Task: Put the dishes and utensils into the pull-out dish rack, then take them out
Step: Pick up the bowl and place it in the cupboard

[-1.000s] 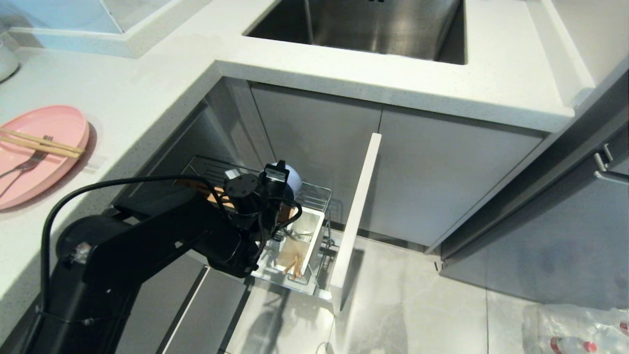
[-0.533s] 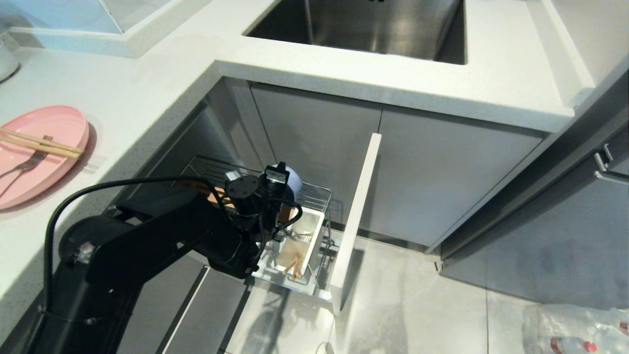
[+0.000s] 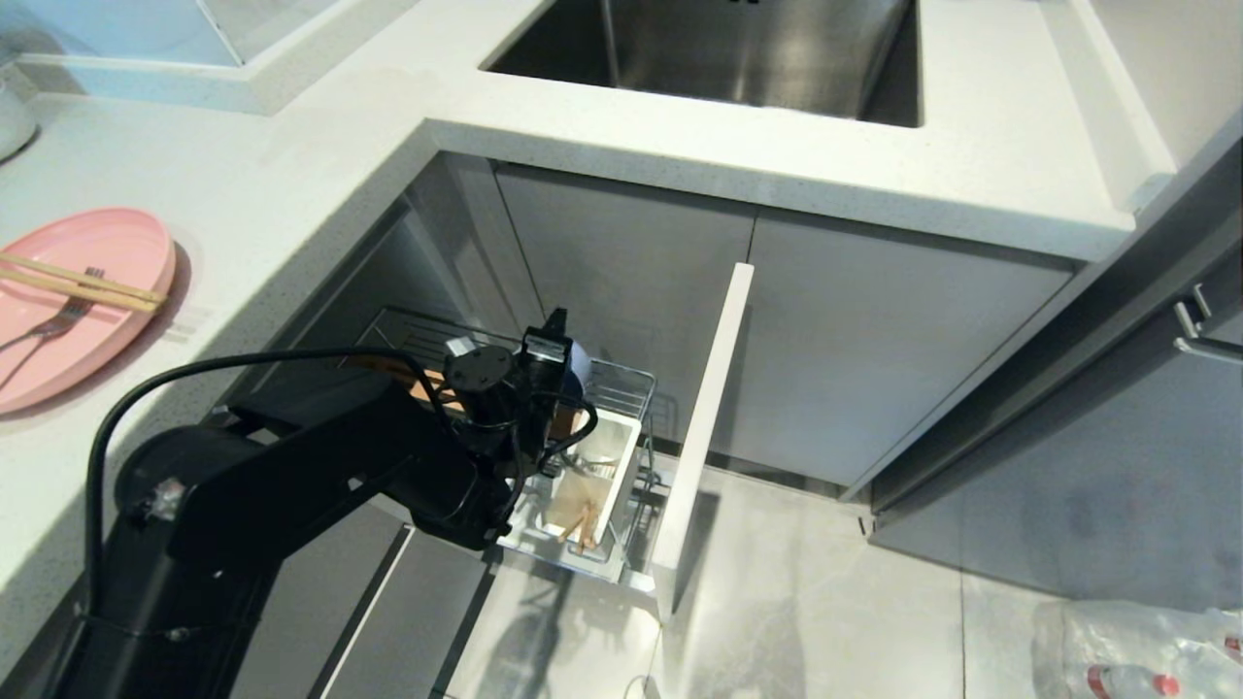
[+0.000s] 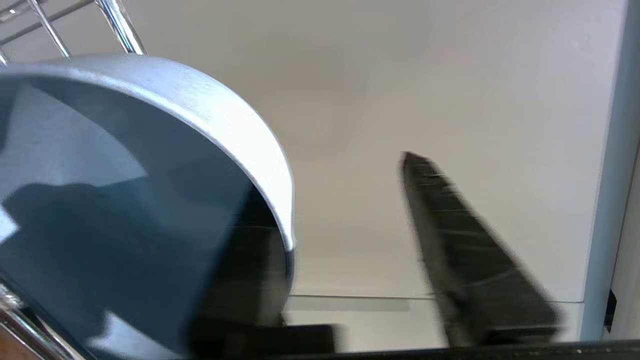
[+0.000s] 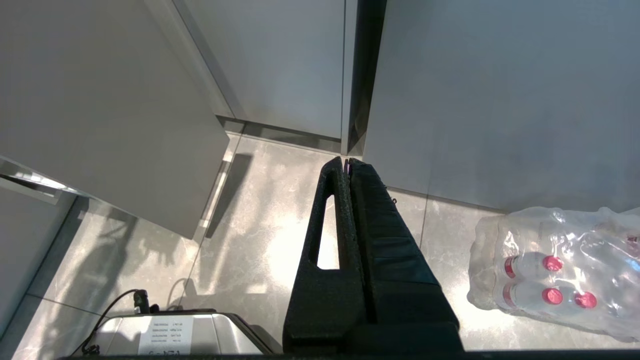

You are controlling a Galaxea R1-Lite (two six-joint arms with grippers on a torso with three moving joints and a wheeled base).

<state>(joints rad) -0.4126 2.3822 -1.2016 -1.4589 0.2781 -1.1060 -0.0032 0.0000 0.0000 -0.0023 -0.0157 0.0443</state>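
From the head camera, the left claw reaches down into the pull-out dish rack, its black arm covering most of the wire frame; the blue-grey bowl peeks out right at the claw's tip, apparently standing on edge among the prongs, though the arm hides how it rests. Just below the claw sits the white utensil cup with wooden sticks in it, and beyond the cup stands the rack's front panel. Far to the claw's left, up on the bench, lies the pink plate carrying the chopsticks and the fork. In the left wrist camera the left claw stands released: one finger hangs clear of the bowl, while the other lies dark behind the bowl's rim, and whether it touches I cannot tell. In the right wrist camera the right claw is clenched on nothing, hanging over the floor with a pack of bottles off to one side.
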